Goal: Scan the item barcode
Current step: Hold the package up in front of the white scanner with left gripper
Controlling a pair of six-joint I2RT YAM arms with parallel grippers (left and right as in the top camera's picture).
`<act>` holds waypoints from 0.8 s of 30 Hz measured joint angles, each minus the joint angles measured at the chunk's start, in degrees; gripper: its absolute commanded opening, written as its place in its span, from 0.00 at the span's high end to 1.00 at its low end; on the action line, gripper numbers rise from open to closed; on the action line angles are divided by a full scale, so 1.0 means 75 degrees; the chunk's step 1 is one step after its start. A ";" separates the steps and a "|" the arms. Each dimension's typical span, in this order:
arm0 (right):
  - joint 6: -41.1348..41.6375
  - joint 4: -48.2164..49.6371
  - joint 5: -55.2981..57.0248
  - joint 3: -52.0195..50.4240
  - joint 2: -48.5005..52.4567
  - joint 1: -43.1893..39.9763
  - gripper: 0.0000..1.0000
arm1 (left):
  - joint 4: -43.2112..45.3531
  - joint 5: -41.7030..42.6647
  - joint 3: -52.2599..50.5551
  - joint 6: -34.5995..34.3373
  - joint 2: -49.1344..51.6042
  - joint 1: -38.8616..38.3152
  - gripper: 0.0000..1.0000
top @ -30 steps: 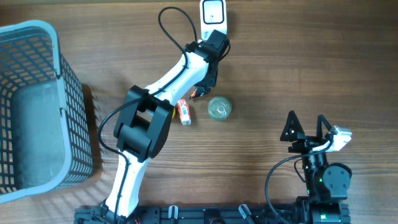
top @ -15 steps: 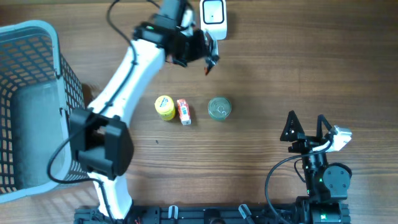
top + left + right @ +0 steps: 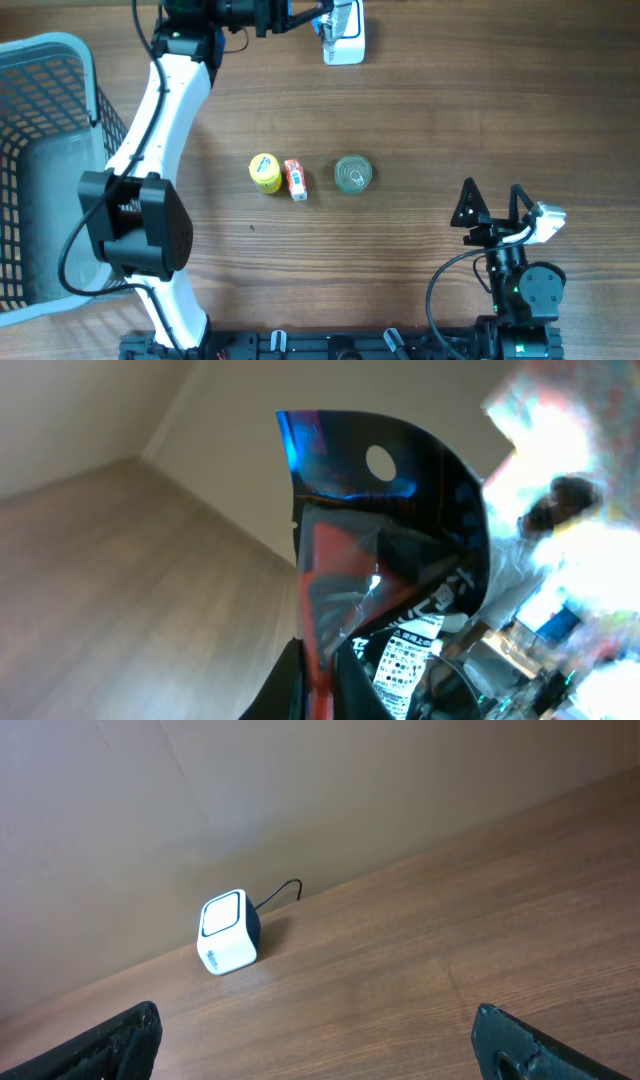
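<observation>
Holding the foil pouch [image 3: 390, 550] up to the scanner [image 3: 346, 44] is the step we judge to be in hand. The left gripper [image 3: 312, 20] is pinched tight on the pouch at the end opposite its hang hole. That leaves most of the foil free in the air at the far side of the bench [image 3: 450, 90], well clear of the white scanner cube. In the left wrist view a printed label panel sits low on the pouch, near the fingers. We cannot make out a barcode, nor which face is turned to the scanner window. The right gripper [image 3: 493, 205] rests spread wide near the front edge, holding nothing. A yellow tub [image 3: 264, 172], small red box [image 3: 295, 179] and tin can [image 3: 352, 173] lie in a row mid-bench, probably awaiting their turn. A mesh basket [image 3: 112, 150] stands at the left, likely for scanned items.
</observation>
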 measured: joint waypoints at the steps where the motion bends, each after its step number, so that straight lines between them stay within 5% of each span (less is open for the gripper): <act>1: 0.0000 0.0003 -0.0003 0.0000 0.0000 0.0000 0.00 | 0.0970 0.0050 0.0003 -0.0134 0.0009 -0.0096 0.96; 5: 0.0000 0.0009 0.0000 0.0000 0.0000 0.0000 0.00 | 0.2565 -0.0017 0.0009 -0.0799 0.0006 -0.0210 0.96; 16: 0.0000 0.0006 0.0000 0.0000 0.0000 0.0000 0.00 | 0.2891 -0.0055 0.0009 -0.2273 0.0006 -0.0189 0.96; 24: 0.0000 0.0006 0.0000 0.0000 0.0000 0.0000 0.00 | 0.6012 0.0000 0.0009 -0.5289 0.0012 -0.0023 0.96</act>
